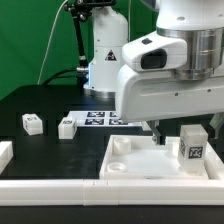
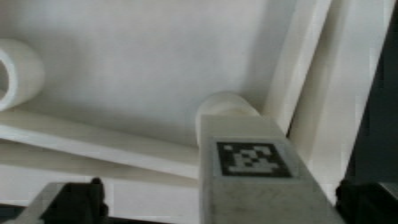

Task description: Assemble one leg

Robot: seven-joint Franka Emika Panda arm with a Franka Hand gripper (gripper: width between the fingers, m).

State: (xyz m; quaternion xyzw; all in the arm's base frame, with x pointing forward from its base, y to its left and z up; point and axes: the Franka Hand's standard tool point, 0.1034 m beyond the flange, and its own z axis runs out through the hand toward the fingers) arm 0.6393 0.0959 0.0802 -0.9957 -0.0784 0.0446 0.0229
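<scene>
A leg [image 1: 192, 146], a small white post with a black-and-white tag, stands upright on the right part of the white panel [image 1: 140, 160]. In the wrist view this leg [image 2: 253, 165] lies between my gripper [image 2: 217, 205] fingers. The right finger [image 2: 366, 206] is close to it, and a clear gap separates it from the left finger [image 2: 75, 202]. The jaws stand open. In the exterior view the arm's white body [image 1: 165, 65] hides most of the gripper above the leg. The panel floor [image 2: 143, 50] and a round corner hole [image 2: 15, 75] show behind the leg.
Two more loose legs [image 1: 33, 123] [image 1: 67, 126] lie on the black table at the exterior view's left. The marker board [image 1: 100, 119] lies behind them. A long white rail [image 1: 60, 190] runs along the front edge, and a white block [image 1: 4, 152] sits at the far left.
</scene>
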